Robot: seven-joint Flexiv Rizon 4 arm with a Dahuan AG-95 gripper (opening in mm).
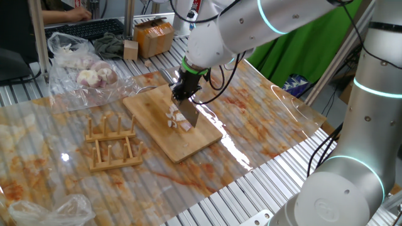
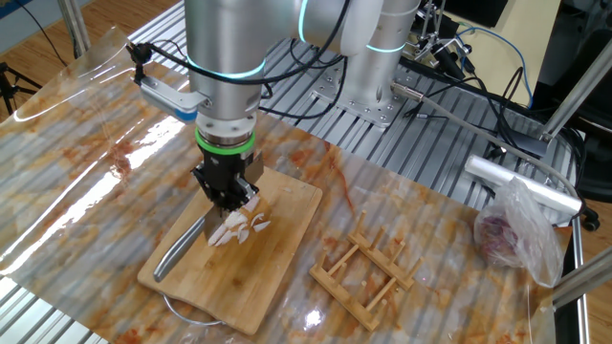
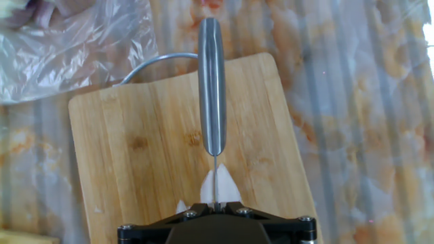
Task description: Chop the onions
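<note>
Several small white, purple-tinged onion pieces (image 1: pixel 178 120) lie on a bamboo cutting board (image 1: pixel 151 113). My gripper (image 1: pixel 184 88) is shut on a steel knife (image 1: pixel 189 113), whose blade stands edge-down among the pieces. In the other fixed view, the gripper (image 2: pixel 229 188) is right above the onions (image 2: pixel 241 227) on the board (image 2: pixel 282 253), and the knife's handle (image 2: pixel 180 251) sticks out to the front left. In the hand view, the gripper (image 3: pixel 214 203) holds the thin blade; the handle (image 3: pixel 212 88) runs away from me, with onion pieces (image 3: pixel 222 184) on either side on the board (image 3: pixel 135 149).
A wooden slotted rack (image 1: pixel 113 144) stands left of the board, also seen in the other fixed view (image 2: pixel 368 268). A clear plastic bag of whole onions (image 1: pixel 88 72) lies at the back left. A cardboard box (image 1: pixel 154 36) stands behind. A crumpled bag (image 1: pixel 44 210) lies at the front left.
</note>
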